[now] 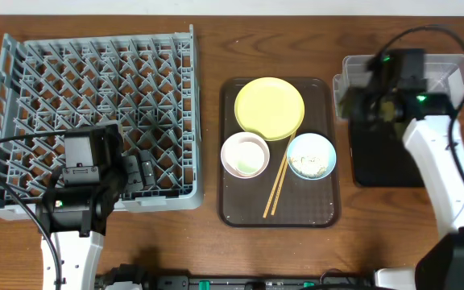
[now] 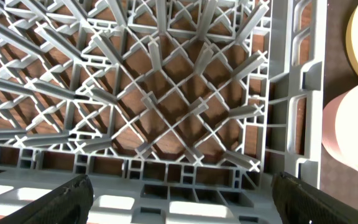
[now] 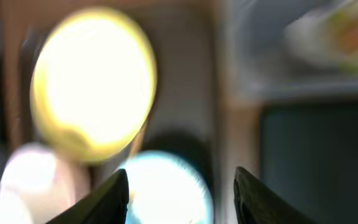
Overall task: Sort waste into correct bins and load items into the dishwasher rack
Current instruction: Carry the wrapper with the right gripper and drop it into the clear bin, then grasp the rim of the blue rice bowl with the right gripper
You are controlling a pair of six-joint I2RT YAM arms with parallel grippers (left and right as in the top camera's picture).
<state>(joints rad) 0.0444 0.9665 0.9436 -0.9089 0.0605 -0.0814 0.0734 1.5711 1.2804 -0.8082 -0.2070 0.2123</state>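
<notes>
Brown wood-grain bench [image 1: 208, 48], pale strip along far edge; nothing more of the room in view. Grey rack [image 1: 95, 97] at far L, square to bench edge, pegs upright. Brown tray [image 1: 240, 205] mid-bench, long axis near-to-far. On it: yellow plate [image 1: 269, 107] at far end, white bowl [image 1: 245, 155] near-L just beside plate rim, blue bowl [image 1: 311, 155] near-R w/ printed pattern inside. Chopsticks [image 1: 277, 187] flat btwn the bowls, close side by side, long axis near-to-far, leaning a bit R toward far end, far tips at plate rim. Clear tub [image 1: 449, 68] far R; black tray [image 1: 377, 165] just in front of it. Wrapper [image 3: 347, 31] only a green-orange blur, seemingly in tub. L gripper [image 2: 185, 202] over rack's near edge toward its R corner, spread wide, holding nothing. R gripper [image 3: 182, 199] up by tub and black tray, fingers parted, nothing btwn them; wrist view too blurred for more.
</notes>
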